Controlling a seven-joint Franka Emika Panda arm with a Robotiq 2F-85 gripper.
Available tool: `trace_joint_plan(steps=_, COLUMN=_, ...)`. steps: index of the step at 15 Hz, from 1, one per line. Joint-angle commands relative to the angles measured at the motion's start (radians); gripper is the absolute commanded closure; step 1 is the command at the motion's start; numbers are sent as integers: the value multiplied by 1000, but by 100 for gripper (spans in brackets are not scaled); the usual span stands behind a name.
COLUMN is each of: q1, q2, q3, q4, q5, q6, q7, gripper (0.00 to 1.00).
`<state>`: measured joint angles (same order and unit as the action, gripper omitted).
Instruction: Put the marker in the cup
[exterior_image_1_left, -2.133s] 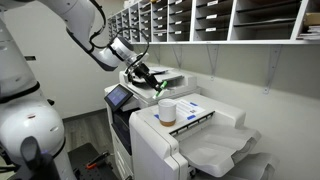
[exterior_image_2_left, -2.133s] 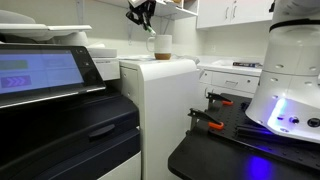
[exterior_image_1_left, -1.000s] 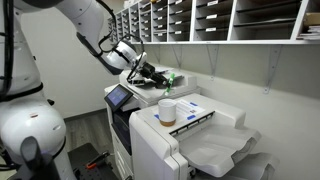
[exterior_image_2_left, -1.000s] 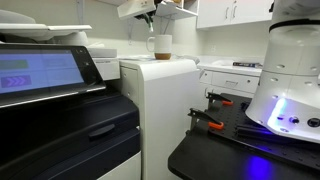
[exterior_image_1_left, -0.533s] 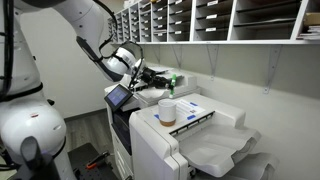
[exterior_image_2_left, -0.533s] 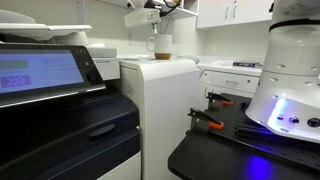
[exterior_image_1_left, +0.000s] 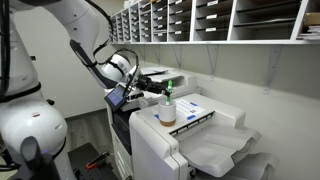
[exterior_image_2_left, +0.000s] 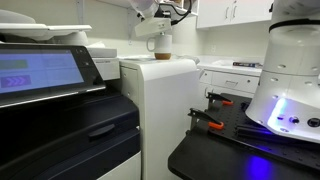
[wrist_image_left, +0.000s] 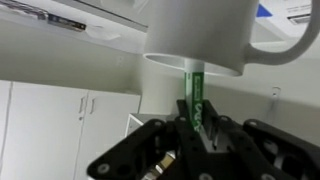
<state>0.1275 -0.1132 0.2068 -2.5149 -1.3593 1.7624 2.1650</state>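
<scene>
The white cup (exterior_image_1_left: 167, 112) with a brown band stands on top of the white printer (exterior_image_1_left: 190, 135); it also shows in an exterior view (exterior_image_2_left: 162, 45) and fills the top of the wrist view (wrist_image_left: 196, 35). My gripper (exterior_image_1_left: 160, 90) is shut on the green marker (exterior_image_1_left: 168, 90) and holds it upright just above the cup's mouth. In the wrist view, which is upside down, the marker (wrist_image_left: 196, 95) runs from between the jaws (wrist_image_left: 197, 128) into the cup's rim. In an exterior view the gripper (exterior_image_2_left: 158, 14) hangs over the cup.
A copier with a blue touch screen (exterior_image_2_left: 35, 72) stands beside the printer. Wall shelves of mail slots (exterior_image_1_left: 220, 18) hang above. Papers (exterior_image_1_left: 192, 103) lie on the printer top by the cup. A white robot base (exterior_image_2_left: 290, 80) stands on a dark table.
The gripper has carried the marker over toward the cup; the marker now stands upright with its tip at the cup's mouth. The cup has not moved.
</scene>
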Motion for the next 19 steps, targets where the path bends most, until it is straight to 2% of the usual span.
trace_joint_plan(steps=1, q1=25, q2=-28, q3=-18, q4=-47, q5=-6, q6=31, q7=17, gripper=55)
trace_joint_plan(steps=2, q1=28, q2=-31, q3=-17, q4=-54, q5=-9, q6=32, q7=9, gripper=54)
trace_joint_plan(steps=5, q1=39, q2=-74, q3=-19, q4=-70, q5=9, q6=67, q7=-27, gripper=34)
trace_joint_plan(steps=8, q1=55, q2=-151, q3=-28, q4=-81, q5=84, q6=122, q7=-182, gripper=10)
trace_joint_plan(steps=10, q1=66, q2=-202, q3=-33, q4=-79, q5=170, q6=109, q7=-328, gripper=0)
trace_joint_plan(steps=11, q1=72, q2=-231, q3=-39, q4=-78, q5=222, q6=105, q7=-419, gripper=0)
trace_joint_plan(steps=14, q1=76, q2=-299, q3=-41, q4=-75, q5=317, q6=73, q7=-581, gripper=0)
trace_joint_plan(steps=19, q1=65, q2=-393, q3=-34, q4=-93, q5=372, q6=50, q7=-738, gripper=0)
